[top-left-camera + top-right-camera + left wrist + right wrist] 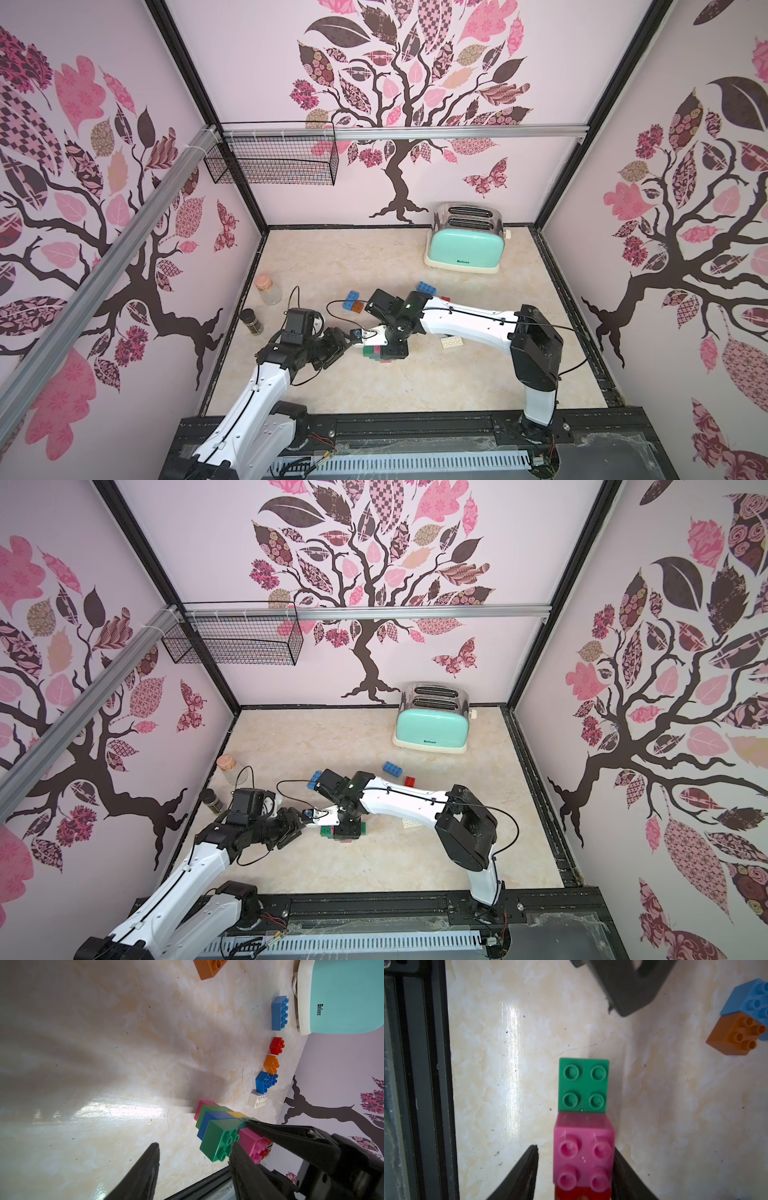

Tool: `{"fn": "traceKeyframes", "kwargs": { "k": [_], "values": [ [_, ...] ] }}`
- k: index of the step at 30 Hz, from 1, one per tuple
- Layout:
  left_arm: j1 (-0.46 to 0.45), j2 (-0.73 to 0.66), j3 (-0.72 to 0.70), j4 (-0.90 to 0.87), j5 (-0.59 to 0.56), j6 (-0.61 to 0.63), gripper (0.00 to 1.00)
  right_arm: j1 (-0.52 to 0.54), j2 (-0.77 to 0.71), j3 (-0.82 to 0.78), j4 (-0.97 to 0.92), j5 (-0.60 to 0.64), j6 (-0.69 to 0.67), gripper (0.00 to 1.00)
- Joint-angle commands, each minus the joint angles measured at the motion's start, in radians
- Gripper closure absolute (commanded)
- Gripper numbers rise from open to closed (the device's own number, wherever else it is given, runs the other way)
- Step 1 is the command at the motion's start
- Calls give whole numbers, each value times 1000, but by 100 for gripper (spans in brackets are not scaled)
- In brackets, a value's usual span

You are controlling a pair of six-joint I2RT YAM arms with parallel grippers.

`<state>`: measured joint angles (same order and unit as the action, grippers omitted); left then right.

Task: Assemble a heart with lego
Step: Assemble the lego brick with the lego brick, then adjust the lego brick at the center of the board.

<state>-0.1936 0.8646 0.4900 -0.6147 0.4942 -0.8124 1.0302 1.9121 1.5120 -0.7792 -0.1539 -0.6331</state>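
Top views, left to right: cork-lidded jar, dark spice bottle, both arms, blue-and-orange pair, long blue brick, red brick, white brick. In both top views the lego build is mostly hidden under the right wrist, with only green and pink edges showing.

Only the left wrist view shows its layers: pink at the table, then green, then blue with yellow. On top are a green brick and a pink brick side by side, with red studs behind. It also shows an orange brick and a square blue brick in the row between red and white. The right wrist view looks straight down on the green and pink stud faces, red past the pink.

Table: cream marble-look top, glossy, scuffed. Wire basket on the rail, back left. Pink-brown tree decals on the walls. Mint toaster back right.

The build stands at centre table, between the two grippers. Left gripper: jaws apart, table and part of the green brick showing between them. One finger is just in front of the green brick; can't tell if it touches. Right gripper straddles the pink brick, jaws partly spread. One finger is clear of it with table showing in the gap, the other is against its side. Nothing clamped.
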Motion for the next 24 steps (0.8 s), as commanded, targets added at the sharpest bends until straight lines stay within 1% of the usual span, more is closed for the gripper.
{"fn": "traceKeyframes", "kwargs": {
  "k": [1, 10, 14, 19, 24],
  "values": [
    [6, -4, 30, -8, -5, 15, 43, -39, 17, -14, -8, -58, -17, 46],
    [10, 31, 71, -33, -26, 40, 43, -86, 33, 4, -5, -148, -39, 49],
    [12, 47, 82, -31, -33, 48, 42, -111, 47, 4, -5, -209, -49, 50],
    [15, 74, 94, -31, -40, 57, 42, -129, 70, 12, 3, -242, -66, 49],
    [17, 96, 111, -23, -47, 62, 42, -157, 109, 64, -28, -291, -84, 48]
  ]
}}
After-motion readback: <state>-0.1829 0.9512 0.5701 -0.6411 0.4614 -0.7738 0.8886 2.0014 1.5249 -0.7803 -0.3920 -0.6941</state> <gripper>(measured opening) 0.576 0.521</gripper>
